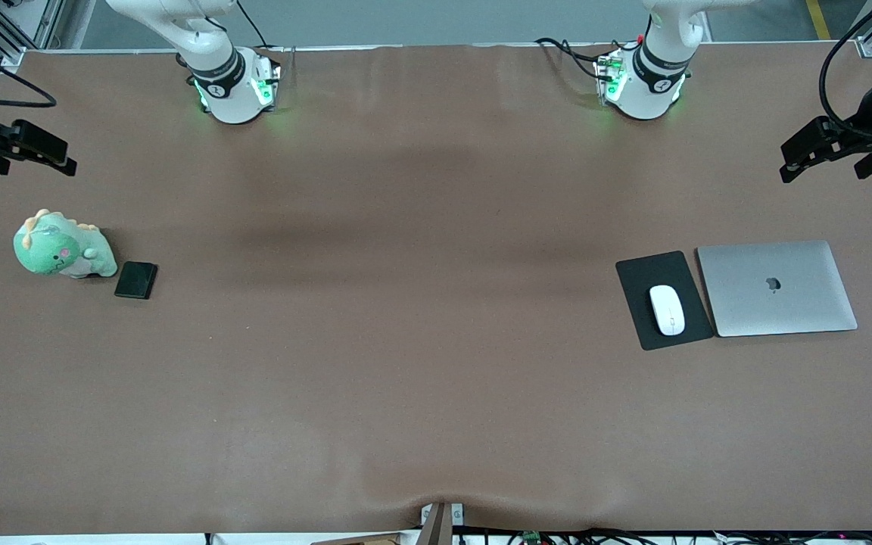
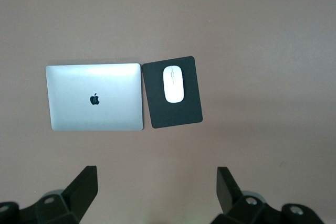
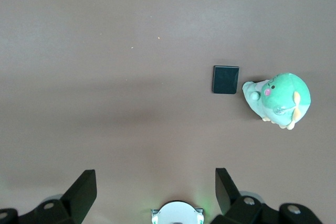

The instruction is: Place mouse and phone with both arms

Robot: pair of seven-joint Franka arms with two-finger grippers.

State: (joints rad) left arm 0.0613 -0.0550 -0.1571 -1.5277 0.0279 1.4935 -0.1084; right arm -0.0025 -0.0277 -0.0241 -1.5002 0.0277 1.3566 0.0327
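On a wide brown table [image 1: 421,363], two white robot arms rise from green-lit bases along the edge farthest from the front camera. Toward the left arm's end of the table, a white oval mouse [image 1: 667,309] lies on a black mouse pad [image 1: 640,276], well inside its edges. A closed silver laptop [image 1: 777,288] with an apple logo lies flat just beside the pad, closer to the table's end; whether the two touch is hard to tell. The left gripper [image 1: 792,163] hangs in the air over bare table near that end, above none of these objects. In the left wrist view its two black fingers [image 2: 81,187] stand wide apart, empty, with the mouse [image 2: 174,84], pad [image 2: 186,114] and laptop [image 2: 96,97] seen far below.

Toward the right arm's end of the table, a small black phone [image 1: 136,280] lies flat just beside a green plush dinosaur [image 1: 61,247] with a pink cheek and pale orange spikes. The right gripper [image 1: 61,160] hangs over bare table near that end. The right wrist view shows its fingers [image 3: 81,190] spread wide, holding nothing, with the phone [image 3: 226,79] and plush dinosaur [image 3: 279,99] on the table below.
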